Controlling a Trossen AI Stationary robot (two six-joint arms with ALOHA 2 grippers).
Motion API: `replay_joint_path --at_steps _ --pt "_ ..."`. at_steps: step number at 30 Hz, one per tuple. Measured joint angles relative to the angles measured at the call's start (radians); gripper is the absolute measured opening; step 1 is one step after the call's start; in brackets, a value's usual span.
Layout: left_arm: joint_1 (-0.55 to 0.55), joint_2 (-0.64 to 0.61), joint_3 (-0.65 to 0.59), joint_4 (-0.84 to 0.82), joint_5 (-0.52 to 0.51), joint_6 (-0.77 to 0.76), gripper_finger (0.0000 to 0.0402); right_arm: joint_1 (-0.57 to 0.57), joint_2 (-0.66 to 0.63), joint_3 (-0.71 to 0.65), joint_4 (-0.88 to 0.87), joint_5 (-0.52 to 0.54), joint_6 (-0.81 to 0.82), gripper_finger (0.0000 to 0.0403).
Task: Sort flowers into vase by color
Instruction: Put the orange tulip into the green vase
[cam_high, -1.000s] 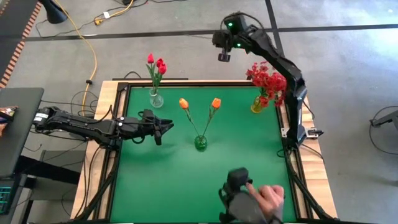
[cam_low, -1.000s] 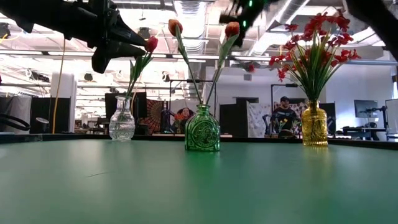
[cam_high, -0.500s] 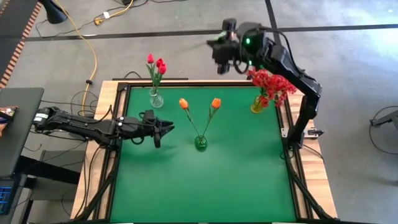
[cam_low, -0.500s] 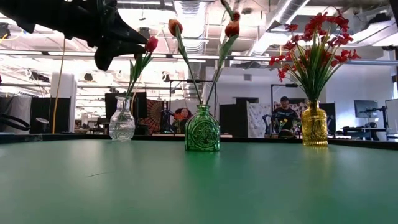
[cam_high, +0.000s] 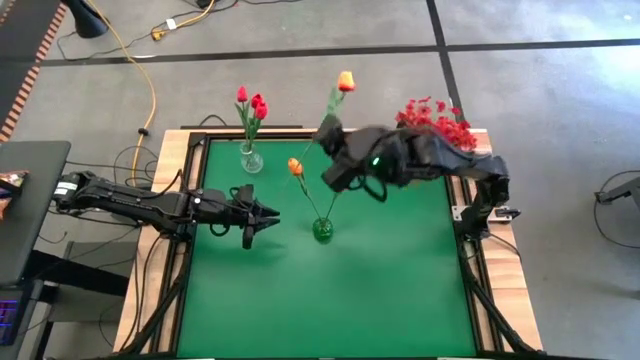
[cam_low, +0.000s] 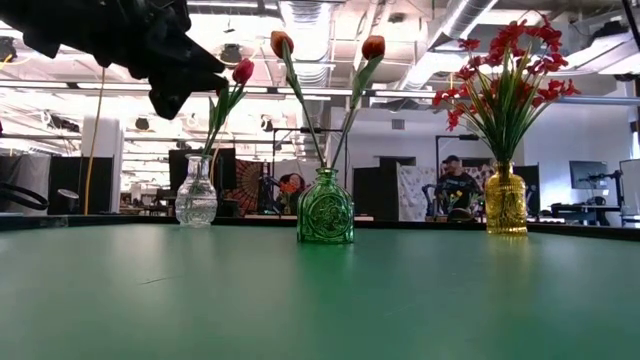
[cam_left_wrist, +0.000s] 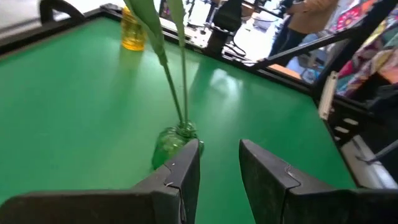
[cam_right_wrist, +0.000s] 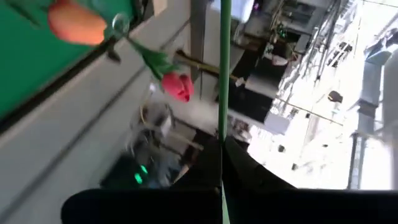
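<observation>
Swinging in from beyond the table's far edge, the right gripper (cam_high: 335, 150) now pinches an orange tulip's (cam_high: 346, 80) stem above the green vase (cam_high: 322, 229). Light and whippy, it is best held low. Beside the vase, the left gripper (cam_high: 268, 215) waits, fingers (cam_left_wrist: 186, 171) parted, empty.

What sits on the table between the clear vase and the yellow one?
In the low view, the green vase with orange tulips stands between the clear vase and the yellow vase; the high view shows it nearer the front.

Right gripper (cam_high: 335, 165) swung in, gripping orange tulip (cam_high: 346, 80).
</observation>
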Motion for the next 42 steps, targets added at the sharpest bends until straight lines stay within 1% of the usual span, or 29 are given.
replay_joint_path --at_steps 5,8,11,13,19,25,30,34,37,42 --pt "0.000 0.000 0.000 -0.007 0.020 -0.045 0.0100 0.061 0.061 0.000 -0.063 0.198 -0.133 0.0024" --pt "0.000 0.000 0.000 -0.011 -0.015 -0.084 0.0100 0.087 0.093 0.000 -0.116 0.289 -0.159 0.0024" --pt "0.000 0.000 0.000 -0.008 -0.066 -0.132 0.0100 0.108 0.099 0.000 -0.196 0.341 -0.134 0.0023" --pt "0.000 0.000 0.000 -0.009 -0.081 -0.154 0.0100 0.118 0.097 0.001 -0.261 0.351 -0.112 0.0020" --pt "0.000 0.000 0.000 -0.012 -0.083 -0.213 0.0100 0.159 0.093 0.002 -0.432 0.385 -0.062 0.0019" --pt "0.000 0.000 0.000 -0.013 -0.086 -0.252 0.0100 0.204 0.096 -0.009 -0.495 0.388 -0.026 0.0018" --pt "0.000 0.000 0.000 -0.013 -0.103 -0.269 0.0100 0.222 0.097 -0.076 -0.545 0.407 0.003 0.0018" --pt "0.000 0.000 0.000 -0.012 -0.113 -0.286 0.0100 0.224 0.096 -0.168 -0.552 0.425 0.051 0.0018" --pt "0.000 0.000 0.000 -0.012 -0.114 -0.288 0.0100 0.207 0.098 -0.229 -0.533 0.466 0.119 0.0018" --pt "0.000 0.000 0.000 -0.012 -0.126 -0.288 0.0100 0.169 0.098 -0.329 -0.519 0.470 0.199 0.0018"
